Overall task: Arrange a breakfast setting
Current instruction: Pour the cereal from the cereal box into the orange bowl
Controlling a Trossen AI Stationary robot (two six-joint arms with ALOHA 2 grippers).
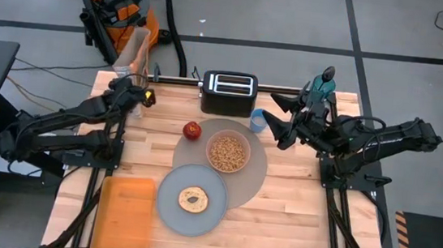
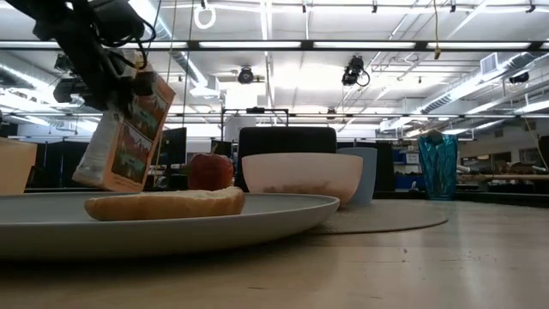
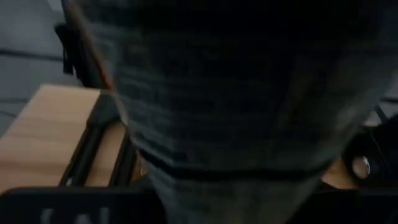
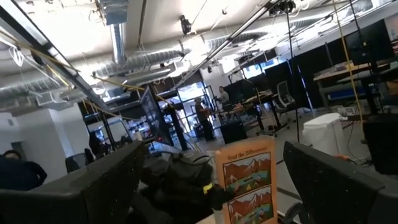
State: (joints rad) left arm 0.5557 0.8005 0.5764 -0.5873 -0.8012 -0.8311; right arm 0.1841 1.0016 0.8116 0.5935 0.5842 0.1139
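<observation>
L gripper (image 1: 132, 93) held the tilted box (image 2: 124, 136) aloft at the table's far-L corner, well L of the bowl (image 1: 228, 151); R gripper (image 1: 280, 122), wide open, by the cup (image 1: 258, 120).

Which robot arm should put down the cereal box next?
The left one, probably. The left pincer already holds the cereal box up at the table's far left corner. The right pincer is open and empty, beside the blue cup.

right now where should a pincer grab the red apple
Judging by its pose, take the red apple from straight above, fingers closing across its round sides. It sits upright on the edge of the mat, with open wood on its left for one finger.
</observation>
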